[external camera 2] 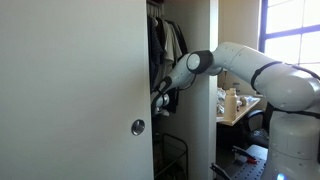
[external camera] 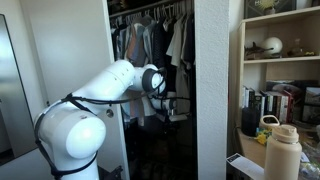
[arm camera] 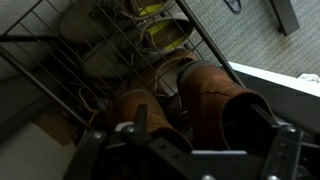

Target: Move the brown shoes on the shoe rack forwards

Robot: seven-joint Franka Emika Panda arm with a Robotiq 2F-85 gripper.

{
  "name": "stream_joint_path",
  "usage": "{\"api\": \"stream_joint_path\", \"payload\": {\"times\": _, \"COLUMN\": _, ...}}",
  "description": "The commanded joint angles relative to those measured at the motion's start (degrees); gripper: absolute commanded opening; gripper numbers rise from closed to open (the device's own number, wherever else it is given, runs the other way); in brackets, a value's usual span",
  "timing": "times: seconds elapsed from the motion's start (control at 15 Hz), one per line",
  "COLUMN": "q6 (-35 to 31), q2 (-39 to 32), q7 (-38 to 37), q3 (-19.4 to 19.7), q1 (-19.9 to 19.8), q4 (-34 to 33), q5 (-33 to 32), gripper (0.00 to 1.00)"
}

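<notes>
In the wrist view, two brown leather shoes stand side by side on a black wire shoe rack. The left shoe is partly behind my left finger. The right shoe lies between my fingers. My gripper is open wide, its right finger at the right shoe's opening, its left finger over the left shoe; I cannot tell whether they touch the shoes. In both exterior views the arm reaches into a dark closet, with the gripper low inside; the shoes are hidden there.
A grey pair of shoes with yellow-green insides sits further along the rack. Grey carpet lies beside it. Clothes hang above. A white closet door stands close beside the arm. A tan bottle stands by a bookshelf.
</notes>
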State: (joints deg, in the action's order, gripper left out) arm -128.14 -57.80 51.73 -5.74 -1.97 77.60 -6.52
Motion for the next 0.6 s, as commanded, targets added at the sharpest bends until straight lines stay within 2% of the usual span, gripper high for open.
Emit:
{"api": "stream_joint_path", "payload": {"times": 0.0, "q6": 2.9, "q2": -5.1, "q7": 2.7, "q3": -1.9, "q1": -0.4, "q4": -7.5, "q5": 0.2, "gripper": 1.0}}
{"api": "stream_joint_path", "payload": {"times": 0.2, "q6": 4.5, "q2": -8.3, "q7": 4.2, "q3": -2.4, "q1": 0.5, "q4": -11.9, "q5": -0.1, "gripper": 1.0}}
{"api": "stream_joint_path", "payload": {"times": 0.53, "q6": 6.6, "q2": -9.8, "q7": 3.9, "q3": -0.9, "q1": 2.9, "q4": -16.7, "q5": -1.5, "gripper": 1.0}}
